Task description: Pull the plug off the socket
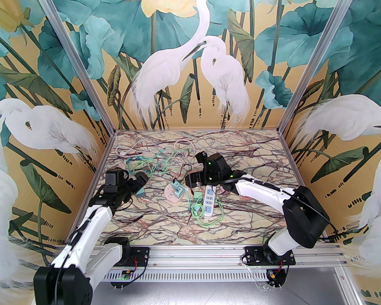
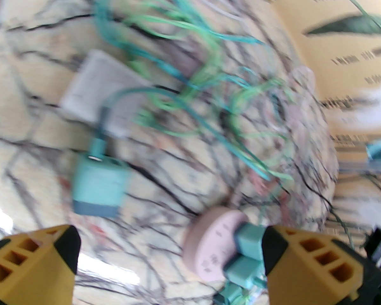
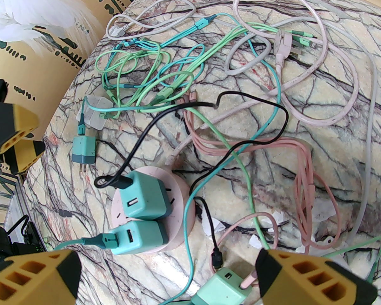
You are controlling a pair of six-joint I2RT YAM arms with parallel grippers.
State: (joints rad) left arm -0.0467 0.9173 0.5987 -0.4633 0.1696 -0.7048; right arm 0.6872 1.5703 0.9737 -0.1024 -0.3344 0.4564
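My left jaws stand wide apart with nothing between them. Their yellow fingers (image 2: 25,262) hang over the left side of the marble-patterned counter (image 1: 260,157); my left wrist view is blurred. Just ahead of them a loose teal plug (image 3: 84,148) lies flat on the counter. Its prongs are bare and clear of the socket, and a teal cable runs from its back.

The round pink socket (image 3: 181,189) sits near the middle of the counter, just right of that plug. Two more teal plugs are seated in its top: a black-cabled plug (image 3: 144,199) and, beside it, a teal-cabled plug (image 3: 139,237).

My right jaws are also spread fully and hold nothing. Their yellow fingers (image 3: 308,275) hover above the near-right edge of the socket. A mint-green adapter (image 3: 223,289) lies on the counter between those fingers in my right wrist view. A white power strip (image 1: 209,202) lies right of the socket. Green, teal, pink and white cables (image 3: 303,186) loop in a tangle across the far half of the counter.
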